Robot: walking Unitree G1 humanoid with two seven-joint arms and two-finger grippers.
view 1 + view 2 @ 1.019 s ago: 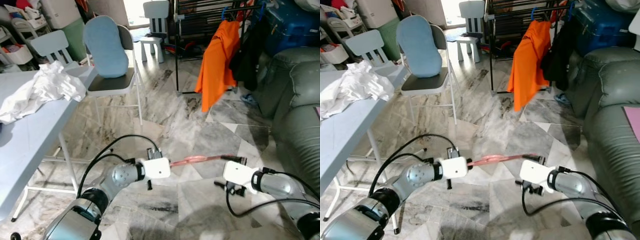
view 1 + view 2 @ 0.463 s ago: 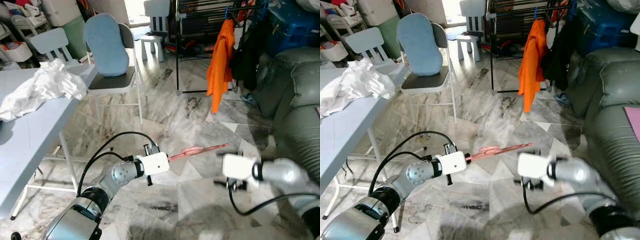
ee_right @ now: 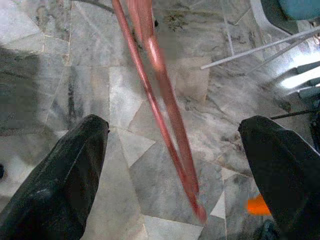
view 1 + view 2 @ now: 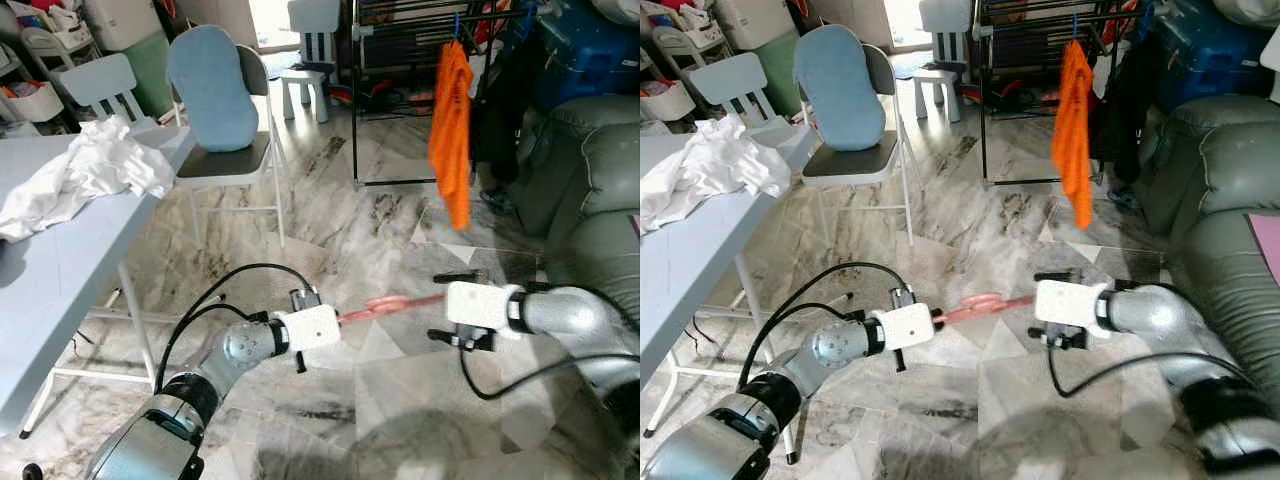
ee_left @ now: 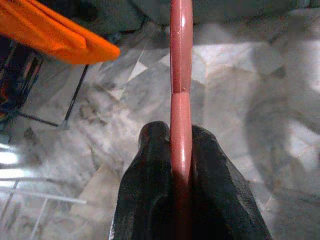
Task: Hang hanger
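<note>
The left end effector (image 5: pixel 181 150) is clenched on one end of the pink hanger (image 4: pixel 392 304), which sticks out level over the marble floor (image 4: pixel 330 230) toward the right arm. A second ago the right end effector (image 3: pixel 175 150) was also at the hanger's far end; half a second ago it had dropped away, leaving the tip free. Now it has come back up beside that tip, fingers (image 3: pixel 65 175) spread wide, with the hanger passing between them untouched. So the hanger is carried by the left end effector alone, and the right looks to be lining up for a fresh grip.

The other change is at the rack (image 4: pixel 420 30) ahead: the orange shirt (image 4: pixel 452 130) hung broad and spread a second ago, and now shows as a narrow strip. It seems to be swinging or turning on its own hanger.

For the task, nothing is hung yet. The hanger sits low, well apart from the rack rail, so I'd judge this a regrasp step before the robot lifts it up to the rail.

The white cloth (image 4: pixel 90 175) on the table (image 4: pixel 60 270) and the blue chair (image 4: pixel 215 100) lie off to the left.
</note>
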